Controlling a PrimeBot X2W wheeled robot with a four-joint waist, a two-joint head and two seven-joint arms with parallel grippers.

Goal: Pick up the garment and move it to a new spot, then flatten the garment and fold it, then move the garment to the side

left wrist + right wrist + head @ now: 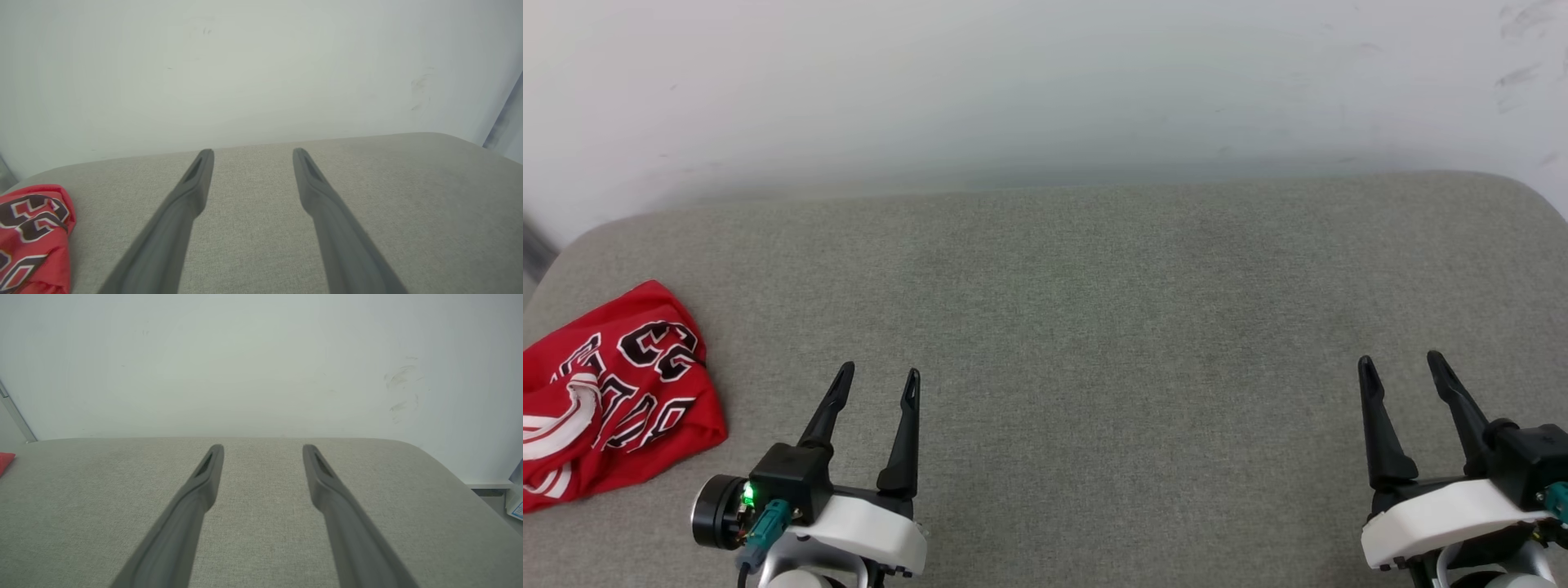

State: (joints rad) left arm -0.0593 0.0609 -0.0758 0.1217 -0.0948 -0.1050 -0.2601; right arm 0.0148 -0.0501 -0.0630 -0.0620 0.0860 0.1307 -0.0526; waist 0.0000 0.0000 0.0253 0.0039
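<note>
The garment [613, 392] is a red jersey with black white-outlined letters and white striped trim, lying crumpled at the far left of the grey cushioned surface [1094, 327]. Its edge also appears in the left wrist view [32, 237] and as a red sliver in the right wrist view [6, 461]. My left gripper [880, 376] hovers open just right of the garment, apart from it, nothing between its fingers [192, 192]. Far off at the lower right, my right gripper [1401, 363] also stands open and empty, its fingers [204, 482] over bare fabric.
A pale wall [1045, 82] with a few scuff marks runs along the back edge of the surface. The surface's rounded corners show at the back left and back right. A small white-and-blue object [515, 502] stands on the floor past the right corner.
</note>
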